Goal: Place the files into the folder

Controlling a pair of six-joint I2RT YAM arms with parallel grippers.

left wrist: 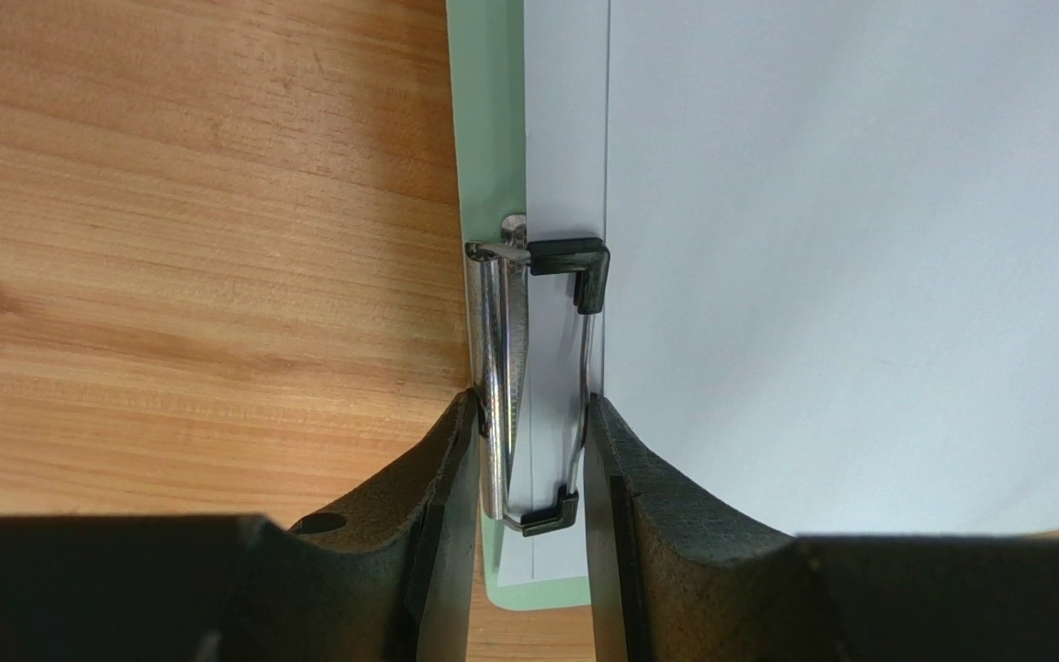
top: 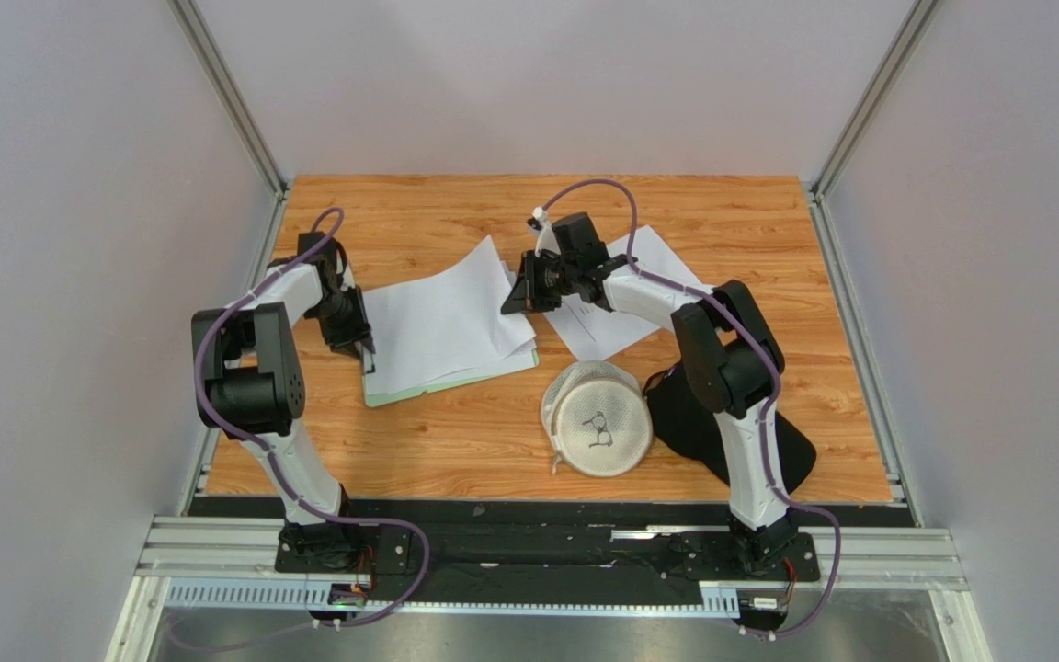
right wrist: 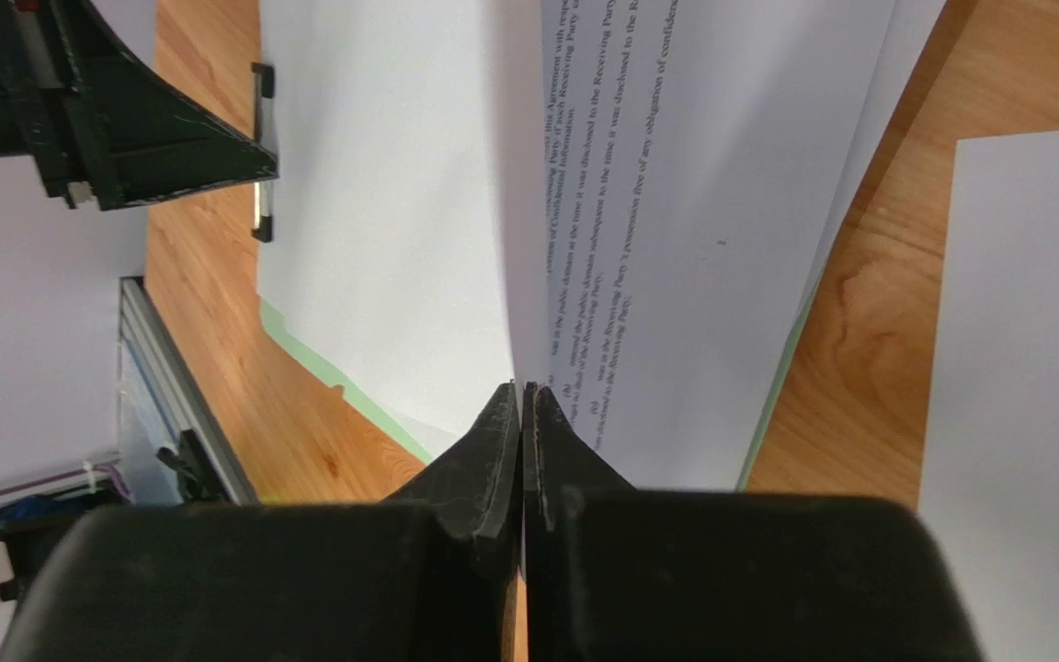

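The light-green folder (top: 418, 389) lies at the table's left with white sheets (top: 432, 324) on it. My left gripper (top: 357, 339) is shut on its metal clip (left wrist: 514, 359), one finger on each side; the folder's edge (left wrist: 488, 124) and the sheets (left wrist: 839, 276) run ahead of it. My right gripper (top: 521, 294) is shut on the edge of a printed sheet (right wrist: 687, 207), holding that edge lifted above the folder (right wrist: 342, 393). In the right wrist view my right gripper (right wrist: 523, 396) pinches the paper tightly. More loose sheets (top: 632, 311) lie under the right arm.
A white round cap-like object (top: 597, 418) sits near the front centre. A black mat (top: 735, 428) lies by the right arm's base. Another plain sheet (right wrist: 1032, 345) lies right of the folder. Metal rails line the table's left and right edges.
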